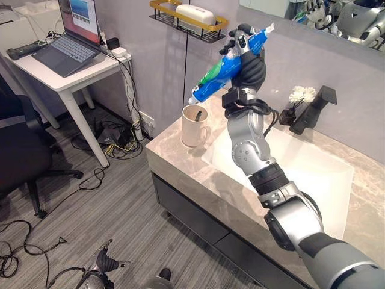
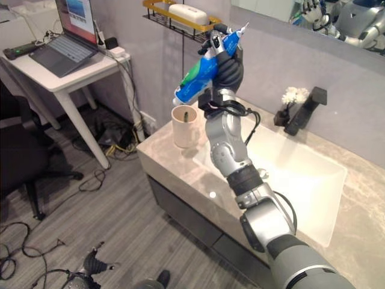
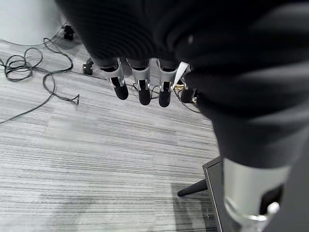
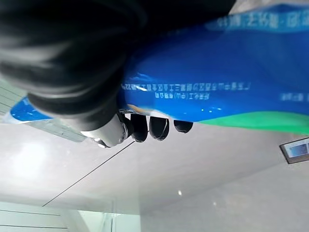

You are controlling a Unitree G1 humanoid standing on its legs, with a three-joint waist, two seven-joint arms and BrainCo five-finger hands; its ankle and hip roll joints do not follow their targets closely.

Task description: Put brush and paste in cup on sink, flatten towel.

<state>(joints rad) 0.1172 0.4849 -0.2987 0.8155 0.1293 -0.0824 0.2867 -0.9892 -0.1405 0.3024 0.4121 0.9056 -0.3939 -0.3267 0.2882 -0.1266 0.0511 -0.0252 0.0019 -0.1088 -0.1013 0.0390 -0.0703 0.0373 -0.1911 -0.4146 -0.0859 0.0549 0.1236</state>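
Note:
My right hand (image 1: 249,71) is raised over the counter and shut on a blue and green toothpaste tube (image 1: 225,69). The tube tilts with its white cap end down, just above the rim of a cream cup (image 1: 192,129). That cup stands on the marble counter (image 1: 174,161) at the sink's left corner, and a dark brush handle (image 1: 198,114) pokes up inside it. In the right wrist view, dark fingertips (image 4: 158,127) curl round the tube (image 4: 217,82). My left hand (image 1: 103,264) hangs low over the floor, its fingers (image 3: 140,89) straight and holding nothing.
A white basin (image 1: 301,174) lies right of the cup, with a black faucet (image 1: 313,111) and white flowers (image 1: 302,94) behind it. A gold wall shelf (image 1: 187,21) hangs above. A desk with a laptop (image 1: 69,45) and a black chair (image 1: 18,150) stand to the left.

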